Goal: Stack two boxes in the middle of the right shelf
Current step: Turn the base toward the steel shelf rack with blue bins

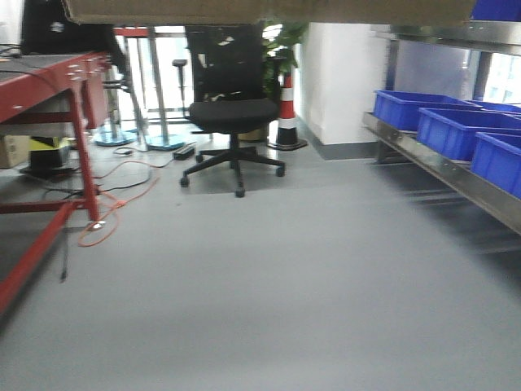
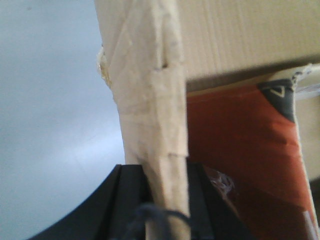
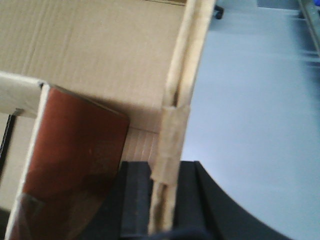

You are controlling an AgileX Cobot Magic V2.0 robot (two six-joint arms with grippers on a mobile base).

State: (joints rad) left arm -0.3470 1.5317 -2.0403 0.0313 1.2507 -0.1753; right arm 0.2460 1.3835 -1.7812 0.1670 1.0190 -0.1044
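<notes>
A brown cardboard box [image 1: 269, 10] fills the top edge of the front view, held up off the floor. My left gripper [image 2: 165, 172] is shut on the taped edge of the box [image 2: 240, 35] wall. On the opposite wall of the box [image 3: 95, 50], the right gripper [image 3: 162, 167] is shut over a tape strip. An orange-red panel [image 2: 235, 150] shows inside the box, seen as well in the right wrist view [image 3: 75, 145]. The steel shelf [image 1: 440, 167] runs along the right, with a higher level [image 1: 456, 37] at top right. Only one box shows.
Blue plastic bins [image 1: 456, 130] sit on the lower shelf level. A black office chair [image 1: 232, 114] stands ahead on the grey floor, with a traffic cone [image 1: 286, 114] behind it. A red-framed table [image 1: 49, 90] and orange cables [image 1: 114, 204] are on the left.
</notes>
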